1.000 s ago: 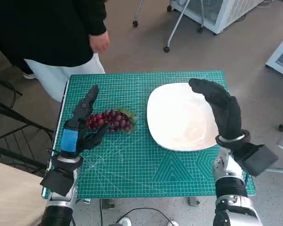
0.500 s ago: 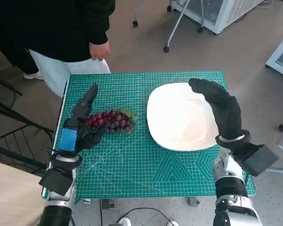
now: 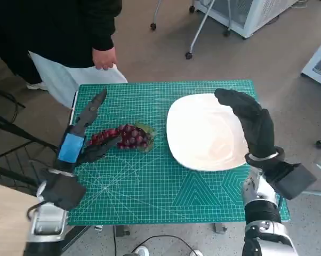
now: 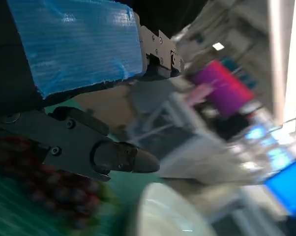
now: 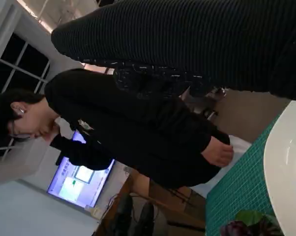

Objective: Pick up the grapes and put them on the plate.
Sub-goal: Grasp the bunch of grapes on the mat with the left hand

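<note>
A bunch of dark red grapes with a green leaf lies on the green mat, left of the white plate. My left hand is at the bunch's left end with its fingers spread. One finger points toward the table's far edge, and the thumb lies along the near side of the grapes. It holds nothing. My right hand stands raised over the plate's right edge, empty, fingers curved over it. The left wrist view shows a black finger above the blurred grapes and the plate.
The green cutting mat covers the table. A person in black stands at the far left corner, one hand just beyond the edge. Chair legs with casters and a white unit stand on the floor behind. A black frame is on the left.
My left forearm has swung out to the left and the hand has slid slightly left along the grapes. The person has shifted behind the table. Grapes, plate and right hand are unmoved.
</note>
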